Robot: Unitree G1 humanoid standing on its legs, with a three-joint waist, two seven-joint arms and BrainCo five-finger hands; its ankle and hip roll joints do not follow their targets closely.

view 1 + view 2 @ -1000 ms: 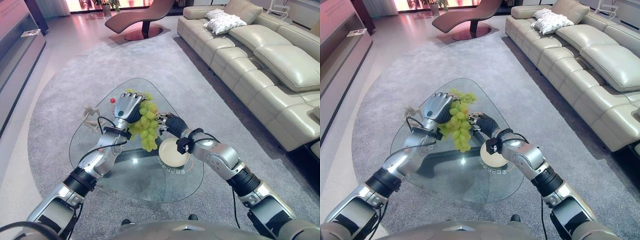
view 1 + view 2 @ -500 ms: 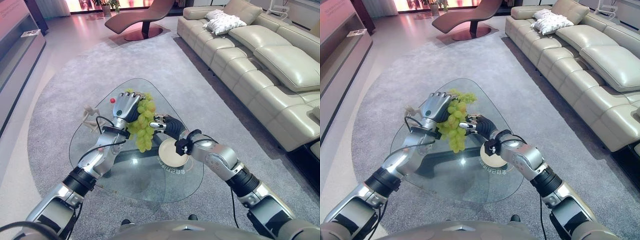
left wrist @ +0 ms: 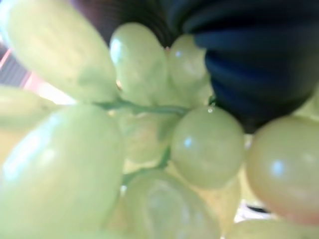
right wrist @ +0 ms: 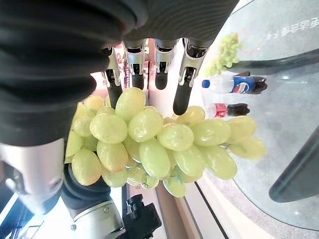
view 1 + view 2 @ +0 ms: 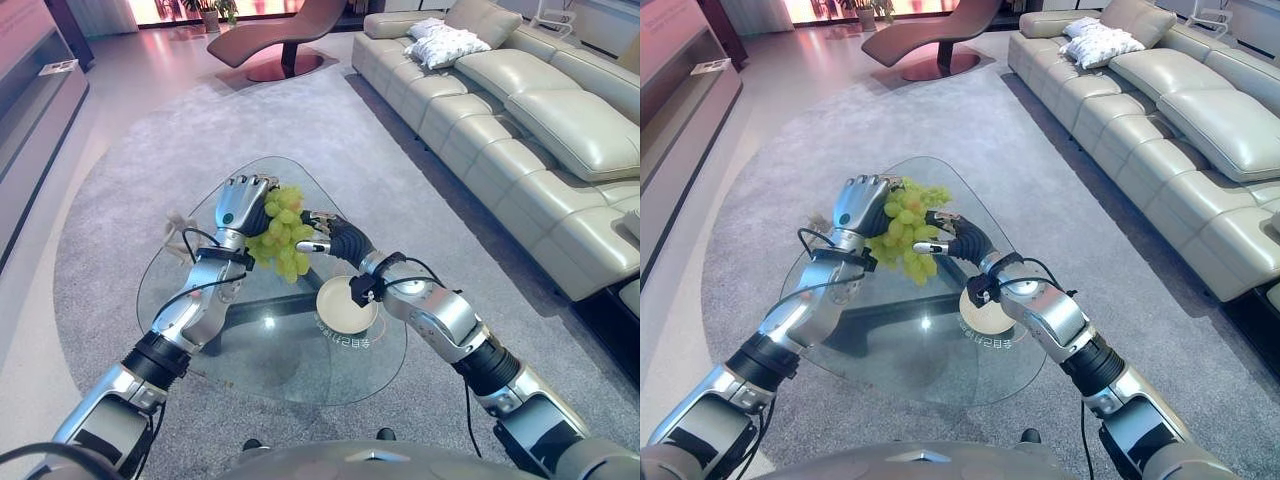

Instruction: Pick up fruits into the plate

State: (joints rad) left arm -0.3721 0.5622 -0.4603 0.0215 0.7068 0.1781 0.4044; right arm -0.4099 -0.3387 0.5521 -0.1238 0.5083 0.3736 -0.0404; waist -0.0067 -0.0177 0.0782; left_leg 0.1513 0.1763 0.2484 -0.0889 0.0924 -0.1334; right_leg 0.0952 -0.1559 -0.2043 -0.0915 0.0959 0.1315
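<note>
A pale sofa point(image 5: 520, 110) runs along the right side of the room, a grey rug point(image 5: 130, 170) lies under the desk, and a brown lounge chair point(image 5: 270, 35) stands at the far end.

The desk point(image 5: 250, 350) is a clear glass top of rounded triangular outline, so the dark base under it shows through. Glass is hard and slick, so a loose grape would likely roll off an edge.

The plate point(image 5: 345, 305), pale and round, sits bare near the right edge of the desk.

The bunch of green grapes point(image 5: 280, 235) hangs in the air above the far corner of the desk, left of the plate and apart from it. The left hand point(image 5: 240, 205) has its fingers curled round the top of the bunch. The right hand point(image 5: 335, 240) is just beside the bunch, with its fingers point(image 4: 182, 84) nearly straight and touching the grapes without closing on them.

I judge the bunch light but floppy: soft, smooth-skinned fruit on a thin stem, easily bruised or shed if squeezed. The stem end at the top looks like the safest hold, with a hand cupped beneath for support.

2 small bottles point(image 4: 232, 84) stand on the desk.
</note>
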